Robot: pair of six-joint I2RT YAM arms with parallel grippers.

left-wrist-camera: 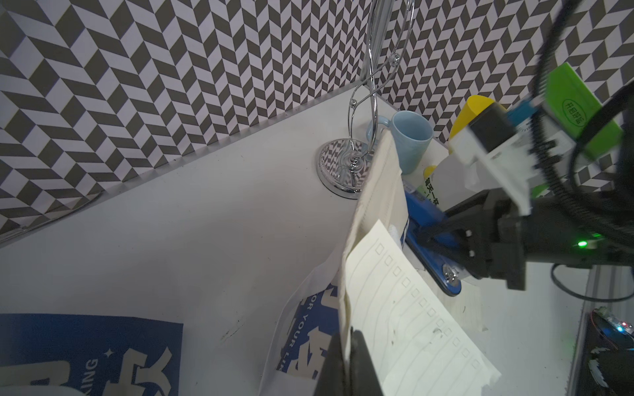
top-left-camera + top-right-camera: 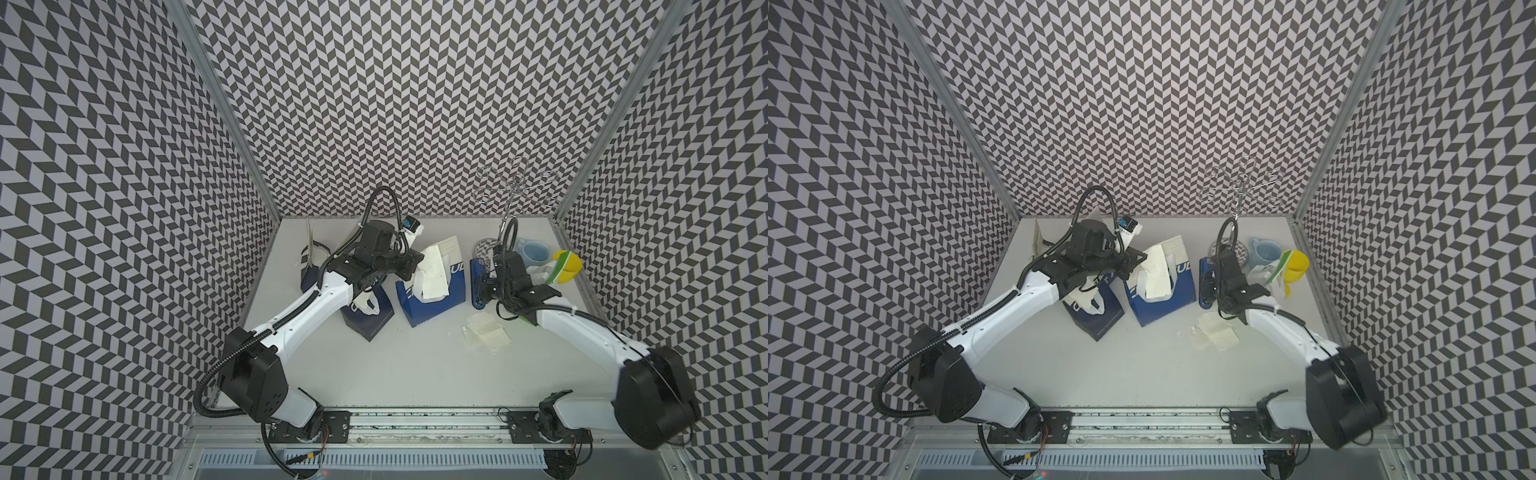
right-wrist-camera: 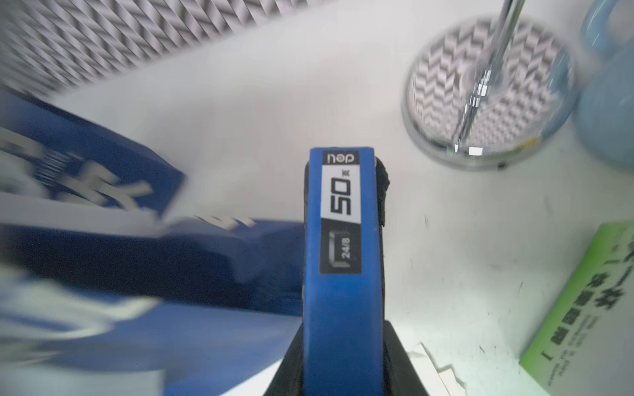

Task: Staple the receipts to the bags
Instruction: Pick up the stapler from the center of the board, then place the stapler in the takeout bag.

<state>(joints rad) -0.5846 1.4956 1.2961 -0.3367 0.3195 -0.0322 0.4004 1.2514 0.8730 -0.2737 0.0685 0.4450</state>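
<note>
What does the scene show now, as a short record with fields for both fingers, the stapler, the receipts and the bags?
Left fingers: shut on a cream lined paper receipt, at the top of a dark blue paper bag
Right fingers: shut on the long blue stapler
Loose receipts: cream paper slips lying flat on the white table
Nearby: light blue mug, chrome wire stand
</note>
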